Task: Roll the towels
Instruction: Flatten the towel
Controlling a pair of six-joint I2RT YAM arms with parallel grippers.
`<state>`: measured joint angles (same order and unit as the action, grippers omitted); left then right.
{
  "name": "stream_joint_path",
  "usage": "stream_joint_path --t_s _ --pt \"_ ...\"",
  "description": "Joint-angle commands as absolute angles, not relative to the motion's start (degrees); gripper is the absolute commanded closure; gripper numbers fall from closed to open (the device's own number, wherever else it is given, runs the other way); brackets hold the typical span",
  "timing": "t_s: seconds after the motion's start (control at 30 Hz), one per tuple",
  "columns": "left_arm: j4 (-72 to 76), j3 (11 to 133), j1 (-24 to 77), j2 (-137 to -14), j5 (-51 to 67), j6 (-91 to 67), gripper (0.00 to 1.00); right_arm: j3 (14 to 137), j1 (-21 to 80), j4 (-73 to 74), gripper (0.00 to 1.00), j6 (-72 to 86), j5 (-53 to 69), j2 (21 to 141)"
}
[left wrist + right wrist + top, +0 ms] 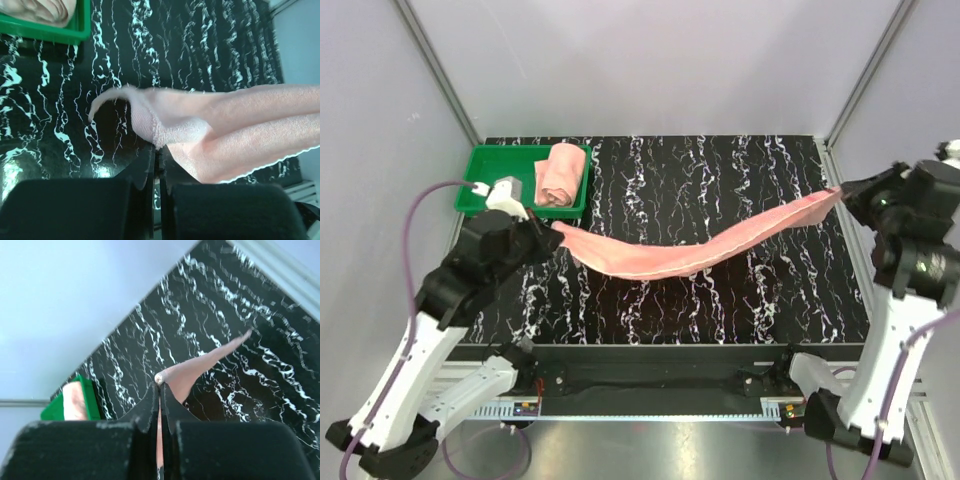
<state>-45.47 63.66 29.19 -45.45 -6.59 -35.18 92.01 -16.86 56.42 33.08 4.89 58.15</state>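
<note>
Pink towel (690, 252) spans left-to-right above the worktop (720, 175), sagging midway; left hand (552, 230) and right hand (842, 192) each clamp one end.

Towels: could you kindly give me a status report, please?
Left fingers and right fingers shut, each pinching one end of the stretched towel. It sags mid-span, unrolled. Other towel sits rolled in the green tray. Nothing seen in the way.

My jaws are looking matt black, slightly scuffed. The towel (650, 258) between them is showing as soft, fuzzy pink terry cloth, matt. The table (720, 170) is gleaming glossy black with white veining; the tray (480, 165) is looking like smooth green plastic.
</note>
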Motion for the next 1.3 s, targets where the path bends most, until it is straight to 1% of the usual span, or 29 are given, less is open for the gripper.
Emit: stream_joint_path --t_s 0.0,0.03,0.13,0.23,0.27,0.33,0.4,0.47,0.5,0.57,0.6,0.67,0.7,0.77,0.8,0.83,0.93,1.0,1.03,1.07,1.13,1.17,1.27 --pt "-59.6 70.2 29.4 -42.2 -8.4 -35.0 1.0 97.8 -16.6 64.1 1.0 32.9 0.4 52.3" --pt "-61.1 74.2 29.4 -41.1 -8.6 -35.1 1.0 98.6 -16.6 64.9 1.0 32.4 -2.2 51.5" --pt "-64.3 79.8 29.4 -41.3 -9.1 -33.4 1.0 99.7 -16.6 66.4 1.0 31.8 -5.3 50.4" --pt "-64.3 81.0 29.4 -45.7 -8.8 -30.9 1.0 97.1 -16.6 64.3 1.0 32.8 -4.1 51.9" --pt "-63.9 80.9 29.4 -47.2 -8.5 -30.6 1.0 94.9 -16.6 61.2 1.0 33.0 -3.4 52.5" --pt "-60.6 80.1 29.4 -50.0 -8.3 -30.1 1.0 93.3 -16.6 58.9 1.0 33.2 -2.6 56.8" --pt "-55.9 78.4 28.7 -55.4 -7.0 -29.7 1.0 90.6 -16.6 55.0 1.0 33.2 -1.9 62.7" --pt "-51.3 77.5 25.9 -62.3 -4.6 -29.4 1.0 86.7 -16.6 49.2 1.0 33.7 -0.3 66.5" --pt "-49.6 76.6 24.5 -65.0 -3.4 -29.2 1.0 85.9 -16.6 47.6 1.0 34.1 -0.2 71.1" --pt "-46.5 76.1 19.7 -69.7 -0.4 -29.9 1.0 84.2 -16.6 42.6 1.0 34.5 2.1 75.9" --pt "-43.0 75.9 18.3 -75.0 2.1 -30.2 1.0 84.2 -16.5 41.3 1.0 34.5 2.5 81.1" --pt "-38.9 77.0 15.2 -80.9 4.9 -30.1 1.0 84.4 -16.2 37.7 1.0 34.5 2.3 88.6" --pt "-38.2 78.1 14.6 -87.2 5.6 -29.6 1.0 84.7 -16.0 36.6 1.0 34.4 1.9 90.9" --pt "-38.1 83.9 13.5 -95.1 7.1 -28.9 1.0 86.5 -15.7 34.4 1.0 34.5 1.3 95.7" --pt "-38.7 86.2 13.4 -98.4 7.4 -28.7 1.0 87.4 -15.7 33.8 1.0 34.9 1.3 100.4" --pt "-39.4 91.6 13.2 -105.6 7.6 -28.1 1.0 88.2 -15.6 33.1 1.0 35.2 1.8 102.6" --pt "-41.1 99.0 12.9 -115.5 8.2 -27.5 1.0 93.1 -14.8 31.9 1.0 35.8 0.5 110.7" --pt "-41.7 105.2 12.4 -119.2 8.3 -27.7 0.99 97.5 -14.4 32.3 1.0 36.1 0.4 115.8" --pt "-42.0 107.0 11.8 -120.7 8.3 -27.9 0.96 99.0 -14.3 32.4 1.0 36.3 -1.1 117.2" --pt "-42.7 111.0 11.4 -123.7 8.5 -28.1 0.86 101.9 -14.2 33.0 1.0 36.3 -1.4 118.8" --pt "-43.3 114.8 10.5 -126.5 9.1 -28.5 0.79 105.1 -14.0 33.9 1.0 36.2 -2.3 122.9" --pt "-43.9 117.7 10.3 -128.8 9.2 -28.7 0.72 108.1 -13.9 34.4 1.0 36.2 -2.5 125.7" --pt "-44.4 121.5 10.0 -131.9 8.5 -29.3 0.58 114.1 -13.7 36.9 1.0 36.0 -3.3 130.5"
